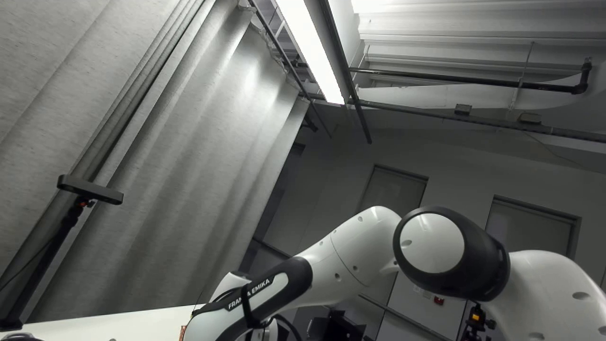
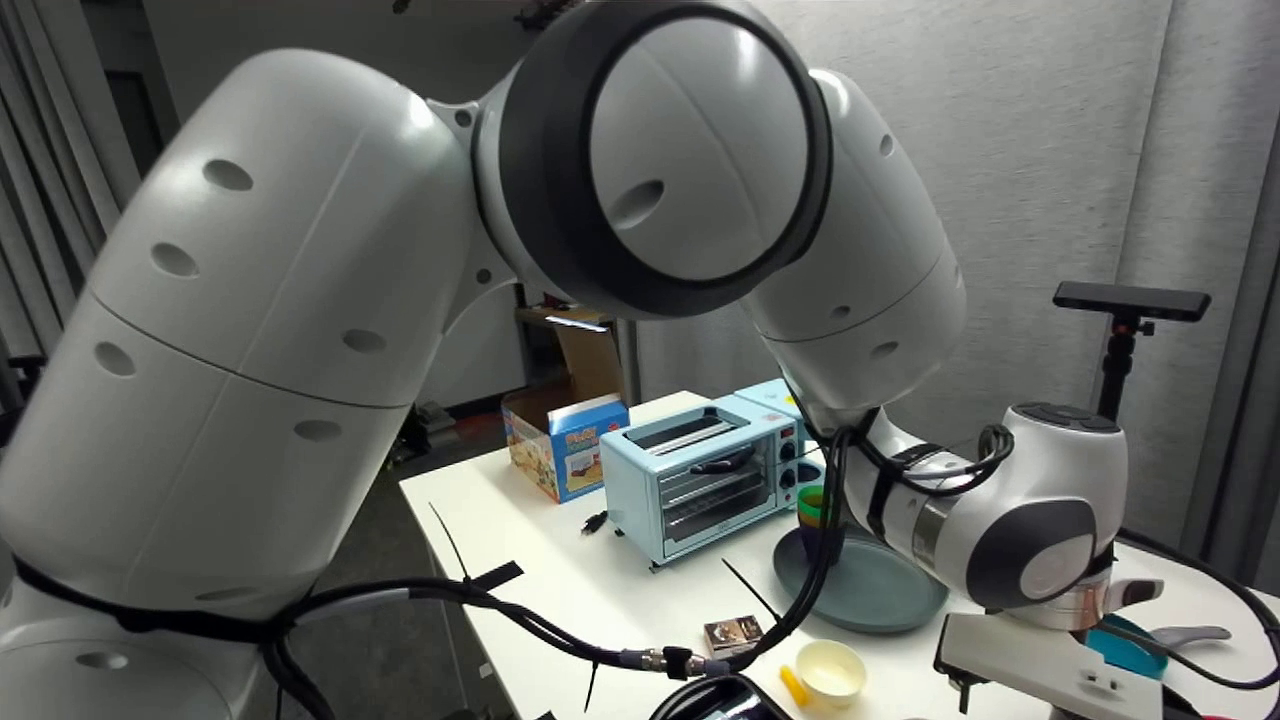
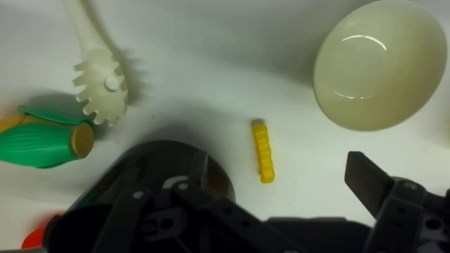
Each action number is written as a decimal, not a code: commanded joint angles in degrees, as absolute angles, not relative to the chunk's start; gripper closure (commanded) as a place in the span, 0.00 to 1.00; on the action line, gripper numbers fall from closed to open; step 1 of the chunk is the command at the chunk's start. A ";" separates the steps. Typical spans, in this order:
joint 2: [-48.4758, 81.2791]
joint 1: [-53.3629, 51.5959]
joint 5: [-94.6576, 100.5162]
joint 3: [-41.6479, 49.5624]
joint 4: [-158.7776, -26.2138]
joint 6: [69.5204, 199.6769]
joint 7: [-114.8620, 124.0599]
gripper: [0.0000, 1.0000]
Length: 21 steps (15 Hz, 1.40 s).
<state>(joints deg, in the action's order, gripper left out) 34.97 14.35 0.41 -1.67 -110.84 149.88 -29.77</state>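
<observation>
Our gripper stands spread, so we should centre it on the yellow stick, avoiding the dark object.

white Franka arm bent | gray curtain hanging | ceiling light lit | camera on black stand

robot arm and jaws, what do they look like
The arm is glossy white and rounded, with dark joint trim and oval dimples. Black cables loop alongside; white FRANKA EMIKA lettering sits on black, partly under a strap. The jaws look black and blocky.
</observation>
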 commanded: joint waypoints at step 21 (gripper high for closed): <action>30.94 17.89 -1.76 -6.83 -124.09 168.67 -25.35 0.00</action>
<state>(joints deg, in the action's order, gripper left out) 30.57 15.72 -0.58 -5.52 -124.09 165.72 -26.58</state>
